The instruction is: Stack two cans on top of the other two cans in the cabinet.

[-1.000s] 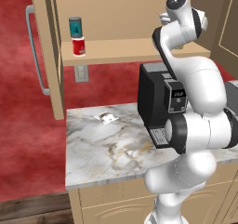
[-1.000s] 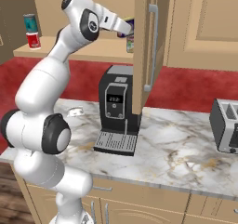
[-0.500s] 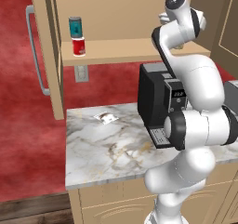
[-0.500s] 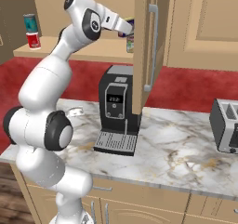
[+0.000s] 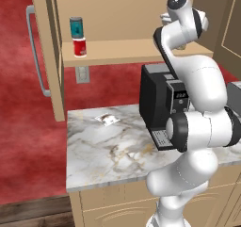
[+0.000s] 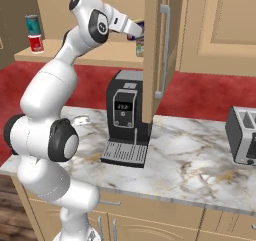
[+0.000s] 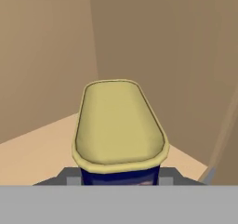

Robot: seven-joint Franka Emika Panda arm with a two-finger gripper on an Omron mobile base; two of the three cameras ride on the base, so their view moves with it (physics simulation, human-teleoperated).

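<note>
Teal can (image 5: 76,26) already stacked on red can (image 5: 80,47) at shelf's left end. End effector (image 6: 136,31) grips dark blue can (image 7: 120,125) inside cabinet (image 5: 127,14); placing on yellowish-green can (image 6: 140,48) remains.

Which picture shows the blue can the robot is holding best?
The hand view: the dark blue can sits close up, its yellowish top facing the camera. The right base view shows a sliver of it beside the gripper.
</note>
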